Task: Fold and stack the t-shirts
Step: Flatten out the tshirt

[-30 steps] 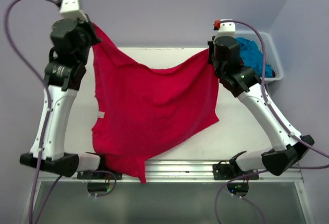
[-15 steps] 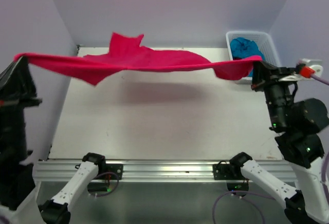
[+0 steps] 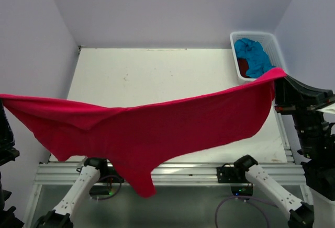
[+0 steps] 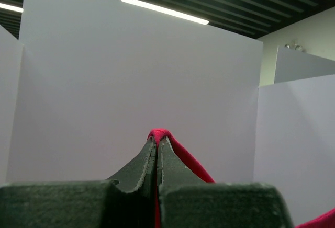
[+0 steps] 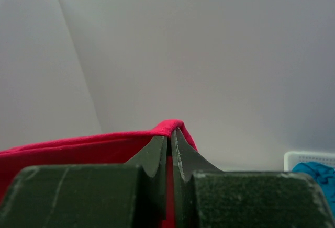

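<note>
Left hand [image 4: 157, 143]: black, two fingers pressed flat together, clenched on a fold of the bright red-pink soft cloth t-shirt [image 3: 157, 128]. A nub of cloth pokes up past the fingertips and the rest trails down to the right.

Bright red-pink soft cloth t-shirt: hangs in the air as one wide, sagging sheet strung between the two hands. It spans the near part of the white bench [image 3: 157, 76], and its lowest flap dangles past the near metal rail [image 3: 183, 171].

Right hand [image 5: 170, 134]: black, fingers clenched on the shirt's opposite upper corner. The cloth bulges over the tips and runs off left.

White plastic basket [image 3: 277, 45]: at the bench's far right corner. It holds a crumpled turquoise blue t-shirt [image 3: 254, 55], with a dark red t-shirt [image 3: 242, 66] partly showing beside it.
</note>
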